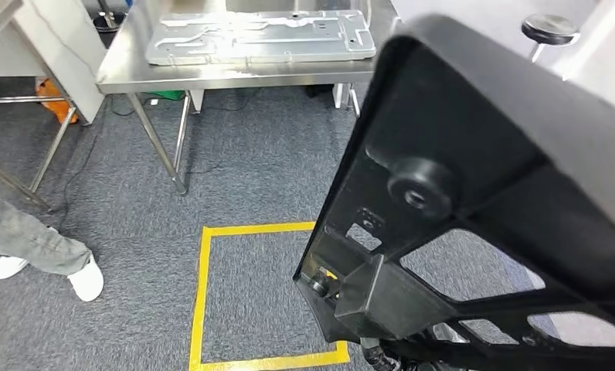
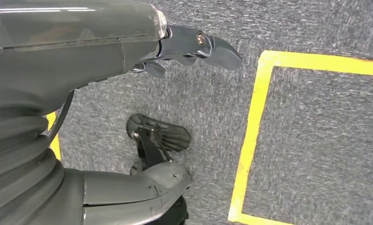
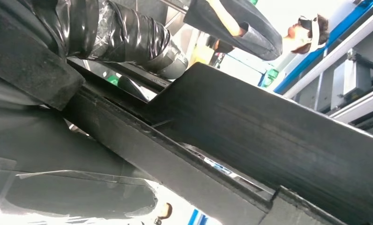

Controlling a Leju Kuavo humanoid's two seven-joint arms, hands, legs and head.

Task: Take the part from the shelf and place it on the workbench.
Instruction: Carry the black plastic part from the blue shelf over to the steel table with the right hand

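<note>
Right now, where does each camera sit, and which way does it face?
Head view: high on the body, looking down at carpet, the steel workbench and the black part held close.
Left wrist view: behind the empty left hand, facing the floor with yellow tape.
Right wrist view: behind the right hand, against the part, tilted upward.
Shared: tape, part.

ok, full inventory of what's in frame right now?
large black plastic frame part: 1, black, held up close to the head camera, right of view
stainless steel workbench: 1, silver, ahead
flat grey metal plate: 1, grey, on the workbench
yellow tape square: 1, yellow, on grey carpet
round black stool: 1, top right
person's leg and white shoe: 1, left edge
left hand: grey, empty, fingers apart, over the carpet
right hand: black-wrapped fingers against the part
</note>
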